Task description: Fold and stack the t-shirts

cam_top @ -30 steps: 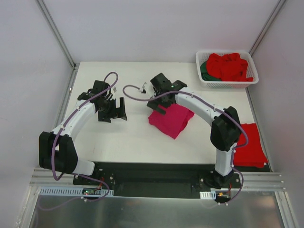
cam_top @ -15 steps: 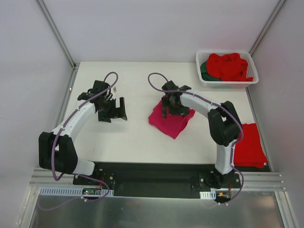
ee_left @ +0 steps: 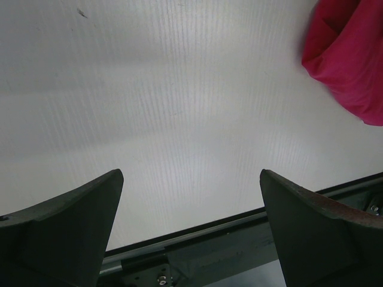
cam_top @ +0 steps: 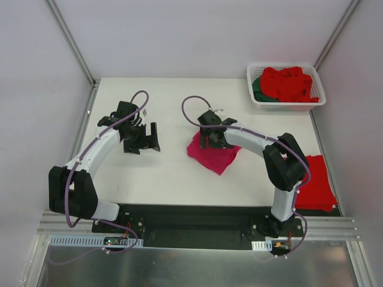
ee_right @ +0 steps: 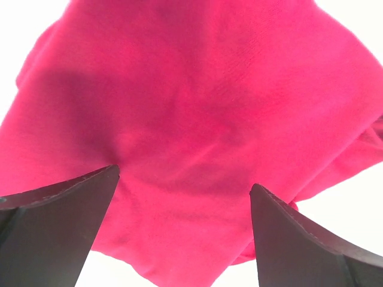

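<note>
A magenta-pink t-shirt (cam_top: 216, 154) lies folded into a small bundle in the middle of the table. My right gripper (cam_top: 209, 141) hangs open just over its far left part. In the right wrist view the pink cloth (ee_right: 197, 107) fills the space between and beyond the spread fingers of the gripper (ee_right: 184, 178), which grip nothing. My left gripper (cam_top: 146, 145) stands open over bare table to the left of the shirt. The left wrist view shows this gripper (ee_left: 190, 174) with nothing in it and the pink t-shirt (ee_left: 353, 54) at the top right. A folded red t-shirt (cam_top: 316, 179) lies at the right edge.
A white slotted basket (cam_top: 286, 106) at the back right holds crumpled red t-shirts (cam_top: 290, 84) and a dark green one (cam_top: 257, 88). The right arm's upper link partly covers the folded red shirt. Grey walls close in the table on three sides.
My right gripper has swung from beyond the pink shirt's far left corner to a spot right above it, its wrist turned downward. The left arm has stayed still.
</note>
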You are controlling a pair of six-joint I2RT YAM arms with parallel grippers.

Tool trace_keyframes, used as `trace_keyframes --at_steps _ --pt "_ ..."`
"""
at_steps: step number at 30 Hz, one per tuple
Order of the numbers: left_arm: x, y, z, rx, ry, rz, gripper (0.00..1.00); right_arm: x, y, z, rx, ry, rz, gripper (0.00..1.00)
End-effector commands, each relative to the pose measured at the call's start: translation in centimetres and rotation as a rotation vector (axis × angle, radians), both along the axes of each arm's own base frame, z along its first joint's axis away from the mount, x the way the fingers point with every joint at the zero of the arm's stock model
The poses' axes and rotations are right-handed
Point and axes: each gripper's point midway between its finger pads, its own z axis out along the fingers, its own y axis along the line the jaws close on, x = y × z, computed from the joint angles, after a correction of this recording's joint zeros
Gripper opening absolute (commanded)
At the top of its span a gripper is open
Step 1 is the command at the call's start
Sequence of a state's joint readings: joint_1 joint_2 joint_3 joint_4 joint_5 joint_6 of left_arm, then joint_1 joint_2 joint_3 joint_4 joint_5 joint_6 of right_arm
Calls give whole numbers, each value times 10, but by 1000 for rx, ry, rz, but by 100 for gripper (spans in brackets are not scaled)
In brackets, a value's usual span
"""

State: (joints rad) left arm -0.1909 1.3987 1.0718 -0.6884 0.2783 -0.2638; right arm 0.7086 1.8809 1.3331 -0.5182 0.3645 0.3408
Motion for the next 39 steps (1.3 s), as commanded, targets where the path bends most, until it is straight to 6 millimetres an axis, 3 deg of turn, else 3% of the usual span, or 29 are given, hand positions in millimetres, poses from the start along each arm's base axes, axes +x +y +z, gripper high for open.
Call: trace_keyframes --at_steps 1,5,10,17,26,29,33,39 --pt "-3 0 9 6 -32 -19 99 19 4 52 26 -175 -37 96" --pt "-3 0 9 8 -32 -18 99 22 7 40 37 -189 -36 96" --pt "-3 0 8 10 -26 -18 99 21 11 9 27 -152 -24 96" --pt "-3 0 6 11 -22 -18 99 18 11 -12 28 -111 -39 96" --pt "-3 1 5 14 -16 -17 99 6 12 -53 125 58 -27 96" --pt "-2 0 4 13 -14 -15 99 -1 21 -58 137 144 71 96" --pt "-1 0 5 12 -18 -15 99 -5 38 -49 137 231 256 96" --pt "0 4 6 29 -29 -1 99 -14 18 -36 -27 308 549 96"
